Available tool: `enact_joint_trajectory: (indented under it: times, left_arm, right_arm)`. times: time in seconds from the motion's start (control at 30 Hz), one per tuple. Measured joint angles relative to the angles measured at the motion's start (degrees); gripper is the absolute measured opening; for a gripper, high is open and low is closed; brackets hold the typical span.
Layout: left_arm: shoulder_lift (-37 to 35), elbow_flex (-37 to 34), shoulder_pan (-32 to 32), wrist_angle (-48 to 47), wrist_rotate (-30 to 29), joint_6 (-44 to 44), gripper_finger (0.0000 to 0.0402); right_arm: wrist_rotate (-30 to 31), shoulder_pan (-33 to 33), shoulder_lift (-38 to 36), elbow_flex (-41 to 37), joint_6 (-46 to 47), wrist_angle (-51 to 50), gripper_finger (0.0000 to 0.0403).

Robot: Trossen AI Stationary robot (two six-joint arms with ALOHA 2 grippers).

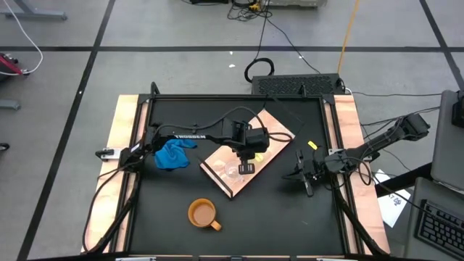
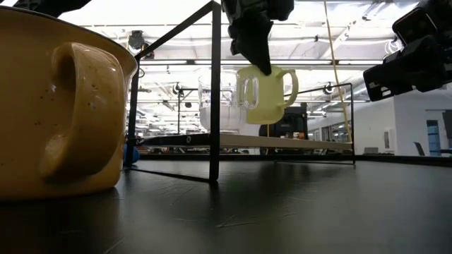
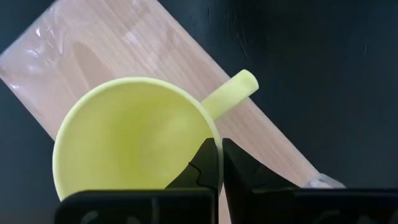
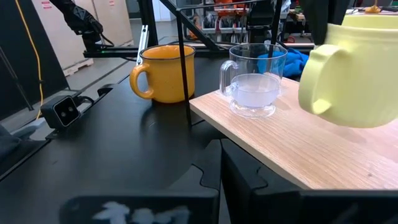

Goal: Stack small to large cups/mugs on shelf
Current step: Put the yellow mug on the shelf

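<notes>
The high view looks straight down from far above, taking in the whole tabletop (image 1: pixel 290 210). The low view sits at tabletop level just beside the orange-brown mug (image 2: pixel 60 106), facing across into the room. The left wrist view looks down, very close, into the yellow cup (image 3: pixel 130 143). The right wrist view looks level along the board (image 4: pixel 298 146). All four share the board.

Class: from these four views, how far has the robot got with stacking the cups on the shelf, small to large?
Done: the clear glass cup stands on the shelf. In hand: the left gripper is shut on the yellow cup, holding it clear above the board. Left: the orange-brown cup sits on the tabletop. The right gripper waits shut beside the shelf.
</notes>
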Motion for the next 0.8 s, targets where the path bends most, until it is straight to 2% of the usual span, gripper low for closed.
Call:
enact_joint_trajectory:
  times: [0.8]
  left_arm:
    - [-0.3,-8.0,-0.3,5.1,0.1,1.3,0.0005]
  right_arm:
    - [0.0,0.0,0.0,0.0,0.4,0.0,0.0000]
